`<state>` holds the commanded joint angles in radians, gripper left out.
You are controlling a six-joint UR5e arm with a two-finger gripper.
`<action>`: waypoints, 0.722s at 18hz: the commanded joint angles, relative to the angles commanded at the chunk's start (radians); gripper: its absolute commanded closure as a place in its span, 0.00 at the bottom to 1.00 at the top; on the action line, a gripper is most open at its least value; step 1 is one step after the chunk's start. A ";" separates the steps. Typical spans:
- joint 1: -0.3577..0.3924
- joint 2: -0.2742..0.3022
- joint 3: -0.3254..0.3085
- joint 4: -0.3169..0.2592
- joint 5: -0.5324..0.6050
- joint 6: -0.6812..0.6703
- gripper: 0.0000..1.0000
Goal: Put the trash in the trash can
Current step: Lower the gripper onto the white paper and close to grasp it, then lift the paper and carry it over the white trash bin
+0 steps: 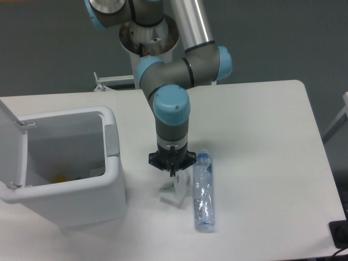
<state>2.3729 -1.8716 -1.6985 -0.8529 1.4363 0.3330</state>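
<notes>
My gripper (173, 175) points straight down at the front middle of the table. Its fingers show as a single dark tip, closed on the top edge of the crumpled white plastic bag (175, 194). The bag hangs tilted at table level; I cannot tell whether its lower edge touches the table. The crushed clear plastic bottle with a blue cap (204, 191) lies lengthwise on the table just right of the bag. The white trash can (111, 182) stands to the left, about a hand's width from my gripper, with its lid (11, 144) flipped open.
The bin's grey push tab (111, 140) faces my arm. Something small and yellow lies at the bottom of the bin (61, 176). The table's front edge runs close below the bottle. A dark object (340, 234) sits at the front right corner.
</notes>
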 joint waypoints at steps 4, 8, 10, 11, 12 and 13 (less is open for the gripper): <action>0.046 0.017 0.130 0.000 -0.123 -0.095 1.00; 0.072 0.080 0.245 0.000 -0.252 -0.326 1.00; 0.066 0.130 0.260 0.000 -0.278 -0.383 1.00; 0.060 0.161 0.257 -0.002 -0.290 -0.400 1.00; 0.055 0.193 0.244 0.000 -0.299 -0.411 1.00; 0.048 0.218 0.234 -0.002 -0.313 -0.419 1.00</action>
<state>2.4207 -1.6539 -1.4648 -0.8544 1.1230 -0.0858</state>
